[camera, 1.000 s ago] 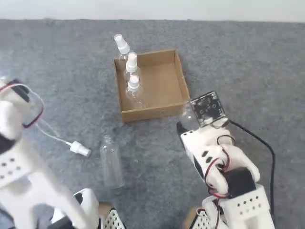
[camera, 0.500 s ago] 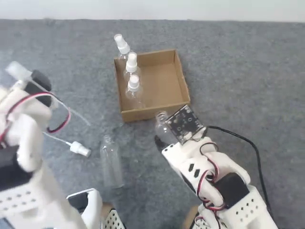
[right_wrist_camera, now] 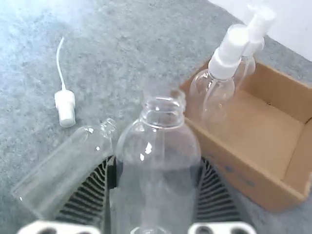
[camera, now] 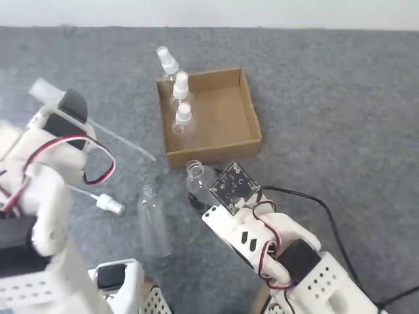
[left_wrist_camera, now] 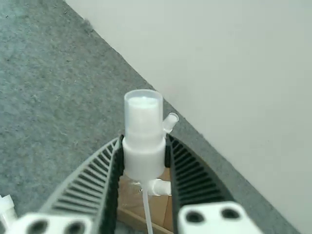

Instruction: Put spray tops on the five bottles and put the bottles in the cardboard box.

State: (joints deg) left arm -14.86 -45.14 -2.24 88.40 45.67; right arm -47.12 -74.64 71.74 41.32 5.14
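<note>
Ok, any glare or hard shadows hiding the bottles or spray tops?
High view: soft, even light, no hard shadows on the grey carpet; the clear plastic bottle lying on it reads faintly. Right wrist view: small white glints on the clear open-necked bottle in the right gripper. Left wrist view: the white spray top in the left gripper against a pale wall, no glare.

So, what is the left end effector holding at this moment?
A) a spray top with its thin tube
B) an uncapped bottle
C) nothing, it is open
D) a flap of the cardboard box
A: in the left wrist view the left end effector is shut on a white spray top, its thin tube hanging below; the uncapped bottle sits in the right end effector.
</note>
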